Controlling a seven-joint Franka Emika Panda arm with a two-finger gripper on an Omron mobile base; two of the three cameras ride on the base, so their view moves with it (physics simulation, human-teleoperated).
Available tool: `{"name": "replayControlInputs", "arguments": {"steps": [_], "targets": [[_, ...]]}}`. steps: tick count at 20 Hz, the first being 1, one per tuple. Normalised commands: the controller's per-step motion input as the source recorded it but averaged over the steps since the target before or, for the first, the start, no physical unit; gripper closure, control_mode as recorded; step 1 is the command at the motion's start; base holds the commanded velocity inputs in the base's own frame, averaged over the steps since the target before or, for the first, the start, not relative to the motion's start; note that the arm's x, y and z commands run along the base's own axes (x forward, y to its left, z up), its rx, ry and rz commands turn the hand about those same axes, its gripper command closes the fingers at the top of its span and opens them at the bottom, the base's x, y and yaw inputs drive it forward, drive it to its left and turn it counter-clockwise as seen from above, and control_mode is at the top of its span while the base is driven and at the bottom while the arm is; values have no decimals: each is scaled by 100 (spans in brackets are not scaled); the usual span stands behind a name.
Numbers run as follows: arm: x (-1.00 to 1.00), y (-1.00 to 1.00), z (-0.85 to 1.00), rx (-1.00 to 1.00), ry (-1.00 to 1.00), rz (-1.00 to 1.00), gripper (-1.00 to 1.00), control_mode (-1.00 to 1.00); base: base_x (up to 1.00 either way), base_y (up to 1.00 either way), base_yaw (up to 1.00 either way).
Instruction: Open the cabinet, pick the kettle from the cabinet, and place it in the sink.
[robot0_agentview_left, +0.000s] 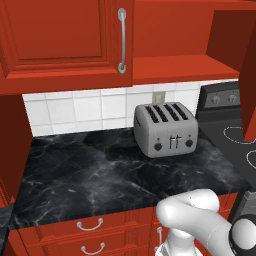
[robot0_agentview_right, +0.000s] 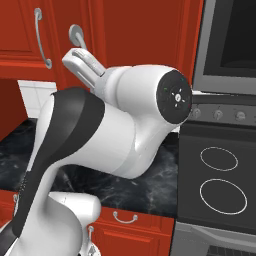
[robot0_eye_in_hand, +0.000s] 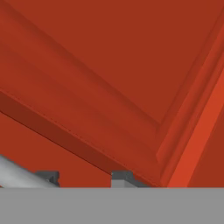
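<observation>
Pincer (robot0_eye_in_hand: 85, 180) parted, dark fingertips (robot0_eye_in_hand: 123, 177) apart with bare red panel in the gap and nothing gripped. Silver bar handle (robot0_eye_in_hand: 17, 175) just outside the tip at lower left. Close up against a raised-panel door of the cabinet (robot0_agentview_left: 60, 35), upper centre-left of the right base view. In the left base view, left door shut at upper left, right door swung out at upper right, shelf edge exposed between. Below, black marble bench (robot0_agentview_left: 90, 170) open at left, toaster (robot0_agentview_left: 165, 129) at its right end.

Red wood cabinet (robot0_agentview_left: 60, 40), polished blk marble counter (robot0_agentview_left: 100, 170), brushed-metal toaster (robot0_agentview_left: 165, 130).
</observation>
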Motion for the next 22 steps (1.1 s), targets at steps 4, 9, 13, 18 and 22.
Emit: {"name": "replayControlInputs", "arguments": {"steps": [4, 9, 13, 18, 22], "targets": [[6, -1, -44, -10, -2, 0, -100, -100, 0, 0, 0], [9, 0, -47, -18, -11, 0, -100, -100, 0, 0, 0], [9, -2, -43, -19, -16, 0, -100, -100, 0, 0, 0], [-8, -17, -14, -8, -17, 0, -100, -100, 0, 0, 0], [-35, -8, 1, -1, -3, 0, -100, -100, 0, 0, 0]]}}
